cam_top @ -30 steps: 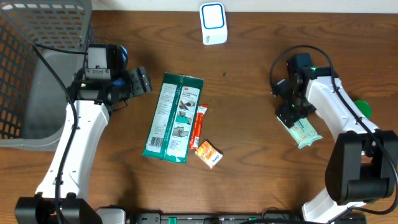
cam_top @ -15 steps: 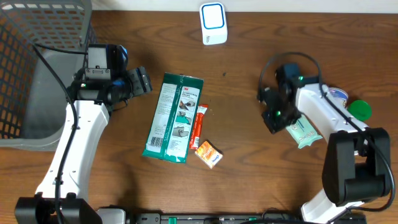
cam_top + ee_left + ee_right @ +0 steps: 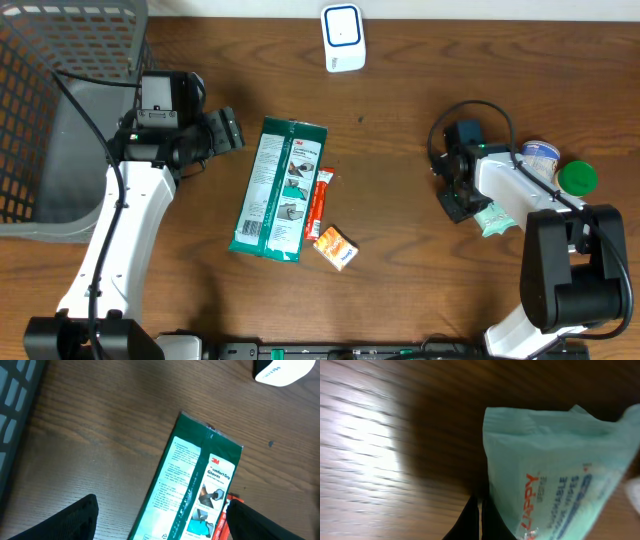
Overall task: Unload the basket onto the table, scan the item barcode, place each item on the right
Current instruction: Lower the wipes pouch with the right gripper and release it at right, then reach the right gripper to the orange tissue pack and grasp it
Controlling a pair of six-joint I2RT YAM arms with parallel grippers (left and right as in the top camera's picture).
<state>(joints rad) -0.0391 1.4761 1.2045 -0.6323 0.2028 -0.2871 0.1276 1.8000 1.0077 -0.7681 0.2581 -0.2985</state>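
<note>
Mint-green soft plastic wipes packet [image 3: 545,475] lies flat on the brown wooden table [image 3: 400,120], right of centre in the overhead frame. It is well apart from the white barcode scanner [image 3: 343,37] with the blue-rimmed window at top centre.

Your right gripper [image 3: 455,197] sits at the packet's left edge, clenched tight. In the wrist view its fingertips are pressed together right against the film's border, at bottom centre. You cannot tell whether a sliver of film is caught or nothing at all. Either way it looks like a weak hold for a lift.

Advice, as a judgement:
- Reopen, move further over the packet's body and close across a firm fold, not the bare rim.
- No barcode shows on the printed upper face, which is blurred. Expect to turn the packet before presenting it.
- Lift clear before travelling to the top centre. Thin film will likely sag, so keep the coded face flat toward the scanner window.
- Mind the white round tub [image 3: 540,152] and green round lid [image 3: 578,177] just right of the packet.

Your left gripper [image 3: 225,130] hangs spread wide by the top end of the dark green glove package [image 3: 200,485], holding nothing. Leave it parked.
</note>
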